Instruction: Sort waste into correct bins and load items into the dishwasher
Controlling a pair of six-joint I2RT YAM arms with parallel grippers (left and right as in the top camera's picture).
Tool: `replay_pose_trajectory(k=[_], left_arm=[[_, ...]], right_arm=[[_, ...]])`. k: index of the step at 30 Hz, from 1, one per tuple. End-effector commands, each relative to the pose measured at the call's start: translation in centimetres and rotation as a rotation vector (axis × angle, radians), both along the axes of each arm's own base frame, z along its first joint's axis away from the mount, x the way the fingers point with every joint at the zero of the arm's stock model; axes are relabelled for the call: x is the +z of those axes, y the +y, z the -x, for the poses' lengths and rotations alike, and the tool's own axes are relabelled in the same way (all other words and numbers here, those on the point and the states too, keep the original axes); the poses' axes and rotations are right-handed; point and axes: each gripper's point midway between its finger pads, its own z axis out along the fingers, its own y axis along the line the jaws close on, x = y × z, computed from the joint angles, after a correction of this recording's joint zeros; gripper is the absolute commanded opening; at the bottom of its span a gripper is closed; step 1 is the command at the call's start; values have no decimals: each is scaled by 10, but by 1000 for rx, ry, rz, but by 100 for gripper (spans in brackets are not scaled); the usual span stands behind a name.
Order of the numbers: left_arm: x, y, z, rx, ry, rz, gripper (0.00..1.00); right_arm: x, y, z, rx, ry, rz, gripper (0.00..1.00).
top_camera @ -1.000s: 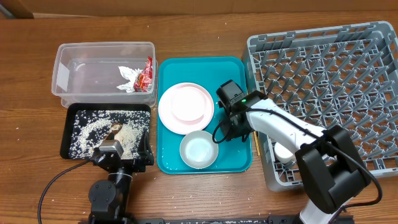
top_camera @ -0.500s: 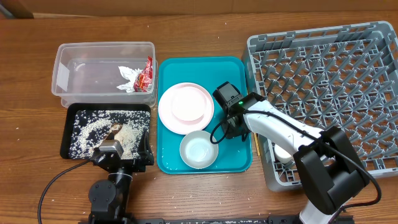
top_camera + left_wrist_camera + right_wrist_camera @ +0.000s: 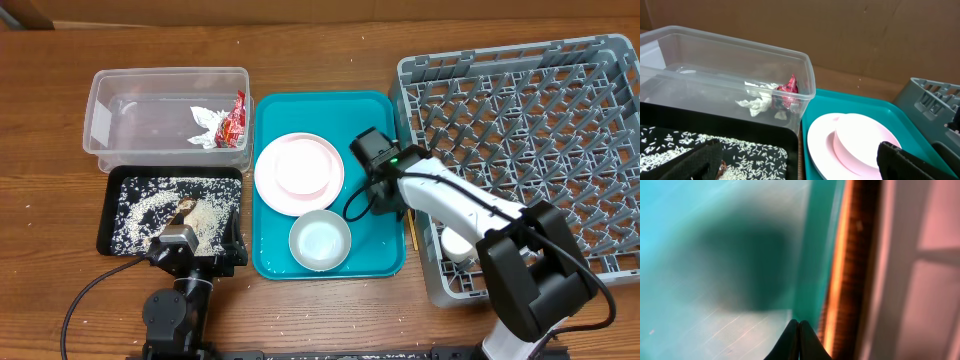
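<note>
Teal tray (image 3: 280, 112) rim just beside right gripper (image 3: 798, 338), tips pressed together, nothing visibly pinched; left gripper (image 3: 805, 162) spread wide at black tray (image 3: 108, 215) of rice (image 3: 150, 205).

You have a brown wooden table (image 3: 320, 55) under everything, and its grain runs left to right across the overhead view. The top is a warm mid-brown with darker streaks. Small pale flecks are scattered over it, thickest along the front edge and the far side. At the table's far left corner, a strip of lighter tan cardboard (image 3: 25, 12) just enters the overhead view. From the left wrist you can see a plain brown cardboard panel (image 3: 865, 35) standing along the table's far edge and filling the whole backdrop. It is matte, with faint creases and a few light specks. The light is soft and even, and shadows on the wood are short and weak.
</note>
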Motion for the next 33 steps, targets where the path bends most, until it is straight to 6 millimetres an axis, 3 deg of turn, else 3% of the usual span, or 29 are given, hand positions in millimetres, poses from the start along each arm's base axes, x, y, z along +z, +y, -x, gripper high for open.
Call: replay_pose_trajectory(k=[1,8,12,18,22,28,33], left_arm=[[-2,-2,0,-11,-6,-11,100],[-2,-2,0,-11,-6,-11,100],[-2,-2,0,-11,-6,-11,100],[-2,-2,0,-11,-6,-11,100],[-2,-2,0,-11,-6,-11,100],[-2,-2,0,-10,-6,-11,100],[-2,-2,0,-11,-6,-11,100]], right_arm=[[13,-6,-16,-27,-23,-77,4],[11,-21,-25,-30,35,-224,4],[10,-48,-31,-102,35,-207,4],[9,-67,-31,-149,41,-192,5],[10,-55,-30,-124,48,-217,11],[10,-18,-16,18,54,-169,19],[13,-22,-17,-44,-23,-19,20]])
